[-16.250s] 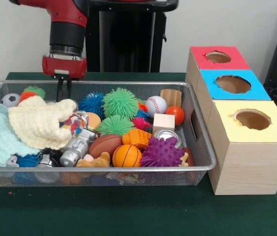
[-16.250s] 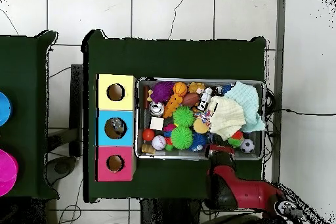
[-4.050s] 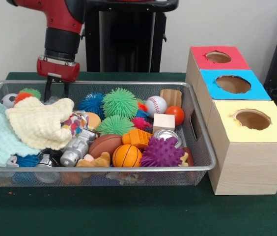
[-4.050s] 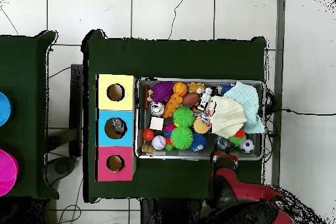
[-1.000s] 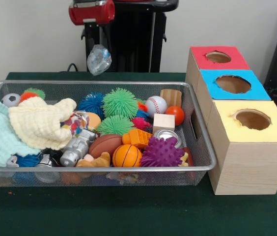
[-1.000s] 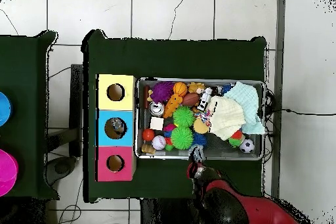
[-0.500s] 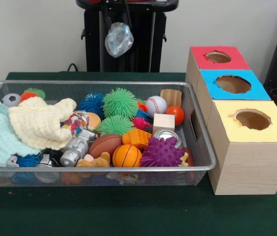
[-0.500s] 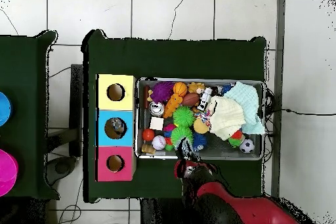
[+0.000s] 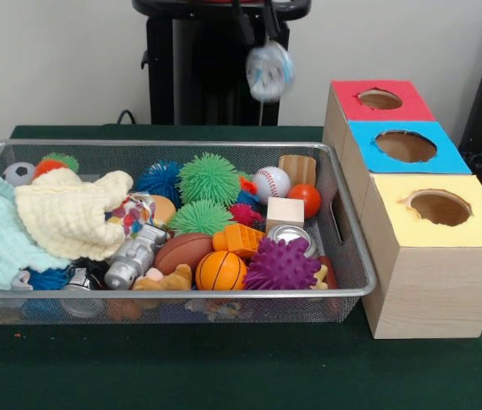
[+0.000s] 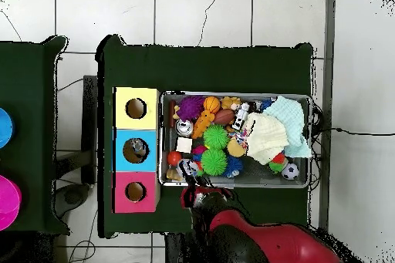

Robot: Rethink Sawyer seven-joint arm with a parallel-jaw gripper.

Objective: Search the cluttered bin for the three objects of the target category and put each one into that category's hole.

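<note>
One crinkly, clear, roundish plastic object (image 9: 269, 72) hangs from the gripper (image 9: 258, 26), whose black fingers are clamped on its top; its long axis runs roughly up and down. It is high above the mesh bin's (image 9: 348, 248) far rim, near the red-topped box (image 9: 376, 102) with its round hole
</note>
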